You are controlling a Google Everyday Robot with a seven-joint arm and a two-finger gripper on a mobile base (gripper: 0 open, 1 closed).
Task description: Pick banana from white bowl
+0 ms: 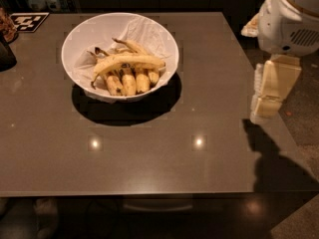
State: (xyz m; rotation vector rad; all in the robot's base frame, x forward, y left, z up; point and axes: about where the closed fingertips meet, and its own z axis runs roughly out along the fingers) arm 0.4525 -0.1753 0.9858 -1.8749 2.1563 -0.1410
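The white bowl (79, 44) stands on the far left part of the grey table, with a crinkled white liner inside. The banana (128, 61), long and gently curved, lies across the top of a bunch of shorter brown-spotted bananas (128, 81) in the bowl. My gripper (264, 108) hangs on the cream and white arm at the table's right edge, pointing down, well to the right of the bowl and apart from it. It holds nothing that I can see.
The grey table (149, 153) runs to a front edge near the bottom of the view. A black-and-white marker tag (29, 21) and a dark object (6, 54) sit at the far left. Floor shows at the right, past the table.
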